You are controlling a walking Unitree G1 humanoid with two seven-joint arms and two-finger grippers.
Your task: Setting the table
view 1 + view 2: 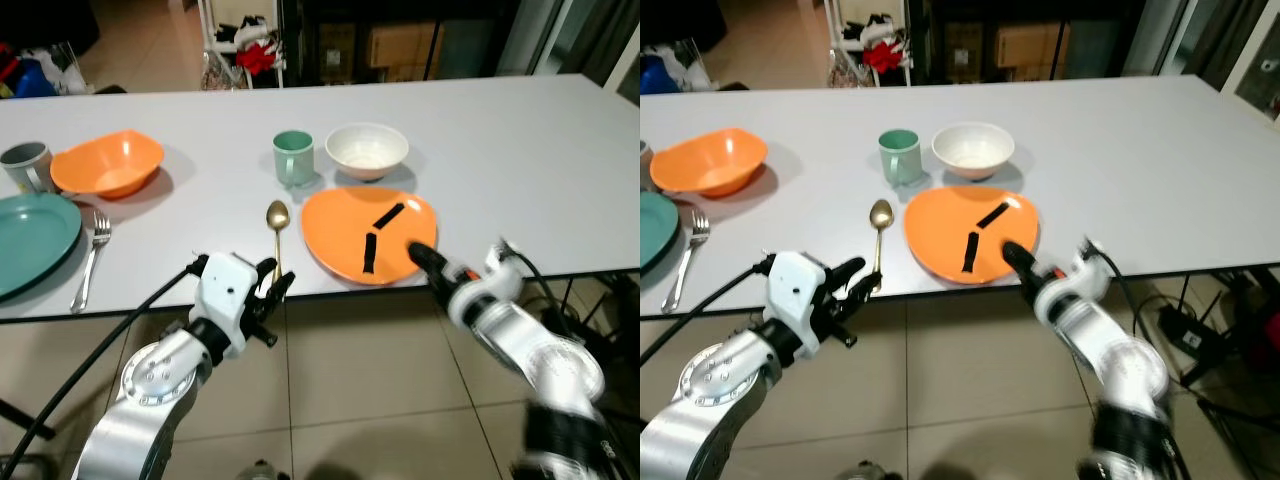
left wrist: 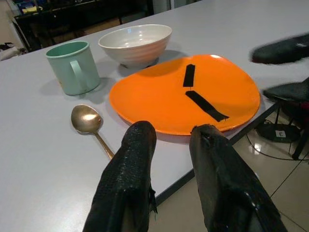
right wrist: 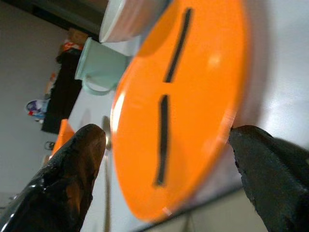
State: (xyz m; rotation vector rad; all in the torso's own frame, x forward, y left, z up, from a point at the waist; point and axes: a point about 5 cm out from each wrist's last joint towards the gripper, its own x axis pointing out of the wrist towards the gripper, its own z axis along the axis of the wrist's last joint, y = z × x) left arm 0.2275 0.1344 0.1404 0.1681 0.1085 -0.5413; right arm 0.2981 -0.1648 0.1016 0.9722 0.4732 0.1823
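Two black tape strips (image 1: pixel 384 232) lay on the orange plate (image 1: pixel 340 235), which sat near the front edge of the grey worktop (image 1: pixel 520 160). Just behind the plate stood a pale green mug (image 1: pixel 293 157) and, beside it, a white bowl (image 1: pixel 366 149). A gold spoon (image 1: pixel 277 228) lay to the plate's left, bowl end away from the robot, handle running toward the worktop edge.

The right gripper (image 3: pixel 166 166) was at the plate's near right rim, jaws spread wide with one finger to either side of the plate and nothing held between them. The left gripper (image 2: pixel 171 154) hovered at the worktop edge by the spoon's handle, jaws parted a little and empty, pointing toward the plate.

Further left on the worktop sat an orange bowl (image 1: pixel 108 162), a grey mug (image 1: pixel 27 165), a teal plate (image 1: pixel 32 235) and a silver fork (image 1: pixel 91 257) lying beside that plate. Beyond the far edge of the worktop a white rack (image 1: pixel 243 40) with clothes stood on the tiled floor (image 1: pixel 380 390).
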